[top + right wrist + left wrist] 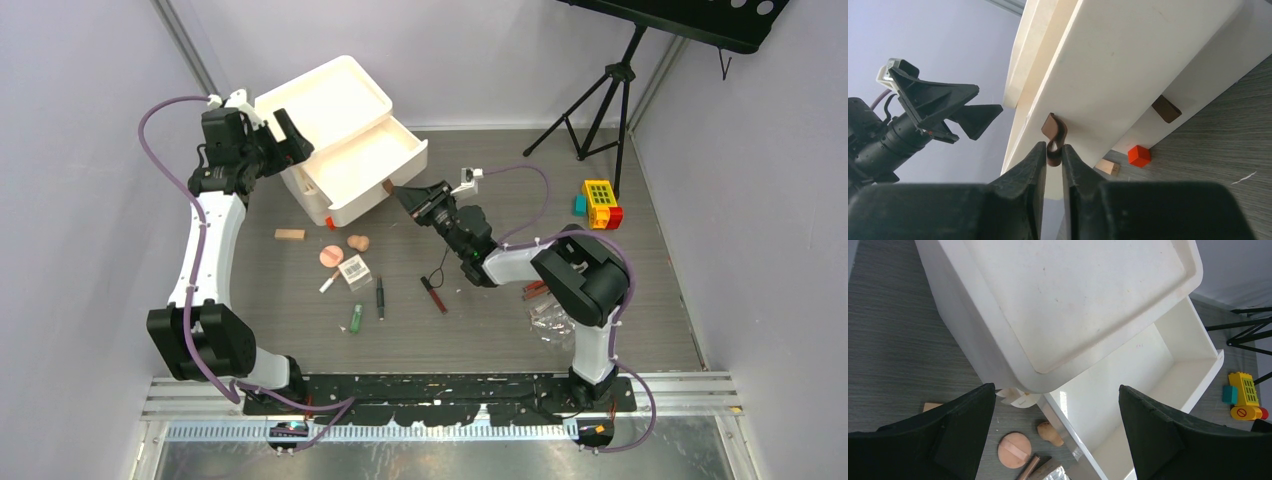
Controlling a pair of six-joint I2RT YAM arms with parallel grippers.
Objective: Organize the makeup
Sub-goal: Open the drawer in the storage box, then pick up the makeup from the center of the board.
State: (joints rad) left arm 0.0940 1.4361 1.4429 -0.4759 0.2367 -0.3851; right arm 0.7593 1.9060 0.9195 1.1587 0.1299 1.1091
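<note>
The right gripper (1053,147) sat narrow around the brown pull tab (1054,131), pinching or not I couldn't tell; left gripper (1056,389) gaped wide above the drawer unit (1073,300); makeup (354,270) lay on the table (480,330) before the open drawer (380,192); black pencil (380,297) looked light, roll-prone, best pinched mid-shaft.

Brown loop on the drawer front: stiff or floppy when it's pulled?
Probably floppy rather than stiff: the brown loop curls like a strap off the drawer front. It is likely thin, since it fits between the nearly closed fingers of the right gripper. Pulled sideways, it may twist.
</note>
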